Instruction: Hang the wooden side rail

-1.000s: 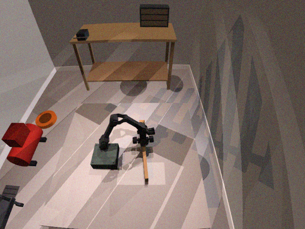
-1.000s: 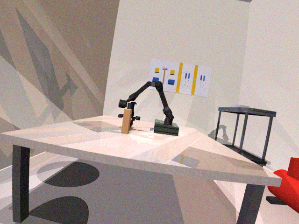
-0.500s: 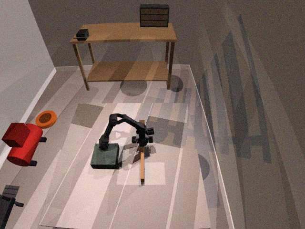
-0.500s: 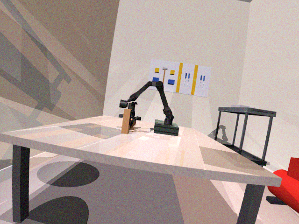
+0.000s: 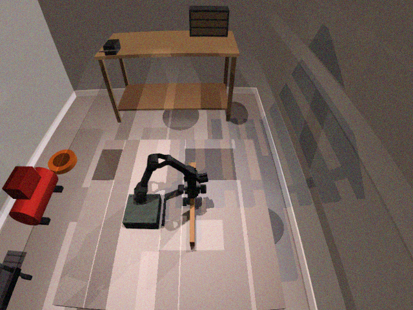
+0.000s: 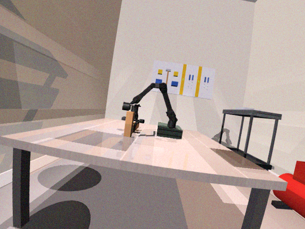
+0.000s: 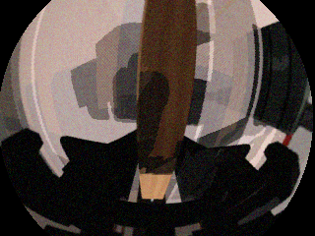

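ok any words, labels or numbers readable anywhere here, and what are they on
None can be read.
Wall board: only yellow and blue shapes and a hammer-like outline, no lettering.
Rail, robot base, red tank, drawer box: no markings visible.
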You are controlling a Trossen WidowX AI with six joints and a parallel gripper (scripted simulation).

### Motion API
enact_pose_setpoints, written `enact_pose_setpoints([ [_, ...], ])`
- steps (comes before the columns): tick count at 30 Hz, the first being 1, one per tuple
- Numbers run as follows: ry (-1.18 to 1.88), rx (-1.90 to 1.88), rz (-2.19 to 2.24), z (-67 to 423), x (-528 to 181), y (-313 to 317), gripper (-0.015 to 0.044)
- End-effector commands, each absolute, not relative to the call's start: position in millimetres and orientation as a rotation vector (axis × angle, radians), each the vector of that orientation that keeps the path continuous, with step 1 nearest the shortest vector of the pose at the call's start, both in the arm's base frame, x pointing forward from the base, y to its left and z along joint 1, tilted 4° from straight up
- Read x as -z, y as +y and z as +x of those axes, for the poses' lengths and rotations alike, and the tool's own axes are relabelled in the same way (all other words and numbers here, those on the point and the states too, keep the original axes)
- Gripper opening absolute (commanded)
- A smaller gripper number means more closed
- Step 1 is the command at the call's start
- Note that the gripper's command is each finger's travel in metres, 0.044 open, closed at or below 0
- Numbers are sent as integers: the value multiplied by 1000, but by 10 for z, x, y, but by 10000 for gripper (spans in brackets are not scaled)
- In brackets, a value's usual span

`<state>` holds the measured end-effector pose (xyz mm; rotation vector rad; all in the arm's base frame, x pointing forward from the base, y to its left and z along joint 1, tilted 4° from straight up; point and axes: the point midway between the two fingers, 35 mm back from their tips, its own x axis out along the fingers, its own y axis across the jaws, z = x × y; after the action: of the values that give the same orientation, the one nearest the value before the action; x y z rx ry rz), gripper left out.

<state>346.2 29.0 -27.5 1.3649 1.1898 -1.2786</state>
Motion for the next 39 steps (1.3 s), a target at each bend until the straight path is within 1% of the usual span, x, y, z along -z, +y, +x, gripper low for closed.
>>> enact_pose_setpoints([
  [1,1190,1279,1365,3465,275,289,0],
  [39,1191,1290,1369,3465,215,285,0],
])
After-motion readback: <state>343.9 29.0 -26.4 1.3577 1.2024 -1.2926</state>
